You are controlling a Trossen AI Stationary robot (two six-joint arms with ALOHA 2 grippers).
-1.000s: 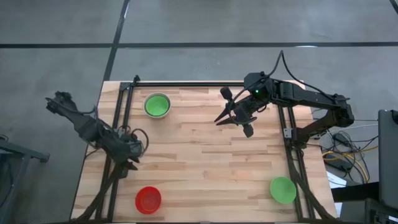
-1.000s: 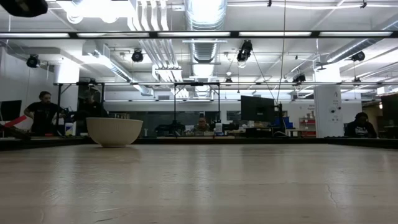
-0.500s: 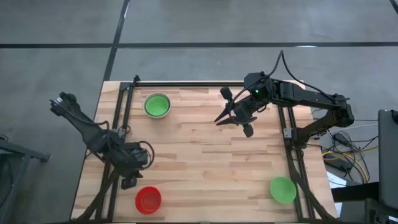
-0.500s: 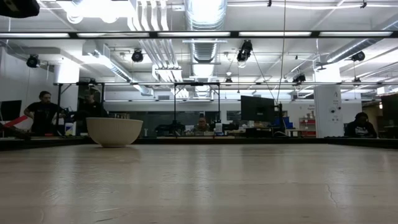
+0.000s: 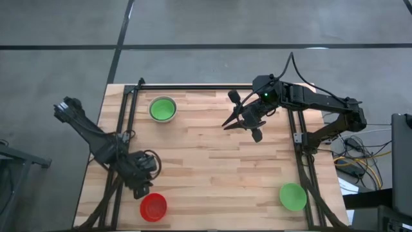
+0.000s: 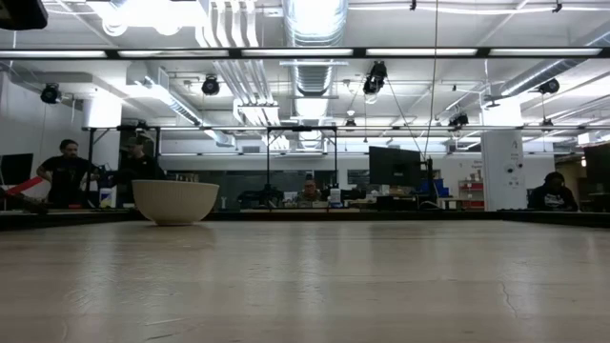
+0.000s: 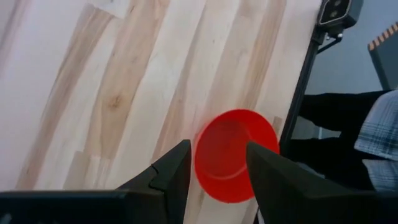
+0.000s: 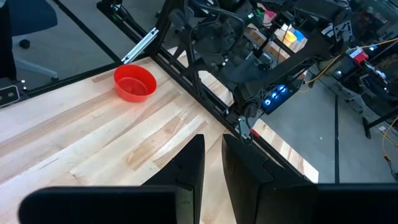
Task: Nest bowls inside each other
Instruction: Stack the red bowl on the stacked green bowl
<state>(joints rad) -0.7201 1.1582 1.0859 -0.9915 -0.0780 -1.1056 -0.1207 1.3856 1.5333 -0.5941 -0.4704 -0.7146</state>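
A red bowl [image 5: 153, 206] stands on its base near the table's near left corner; it also shows in the left wrist view [image 7: 235, 155] and the right wrist view [image 8: 135, 82]. My left gripper [image 5: 138, 188] [image 7: 217, 149] hangs open just above and to the far left of it, slanting down, touching nothing. A green bowl sits inside a whitish-grey bowl [image 5: 162, 108] [image 6: 175, 201] at the far left. Another green bowl [image 5: 293, 196] stands at the near right. My right gripper [image 5: 230, 122] [image 8: 213, 140] hangs high over the far right, its fingers a narrow gap apart with nothing between them.
Black frame rails [image 5: 125, 122] run along the table's left, far and right sides [image 5: 302, 161]. Bare wood [image 5: 219, 174] lies between the bowls. People sit and stand in the room beyond the table's far edge [image 6: 67, 171].
My left gripper has gone toward the table's near edge and down, closing in on the red bowl, and its wrist has rolled. It stays open. The bowls have not moved.
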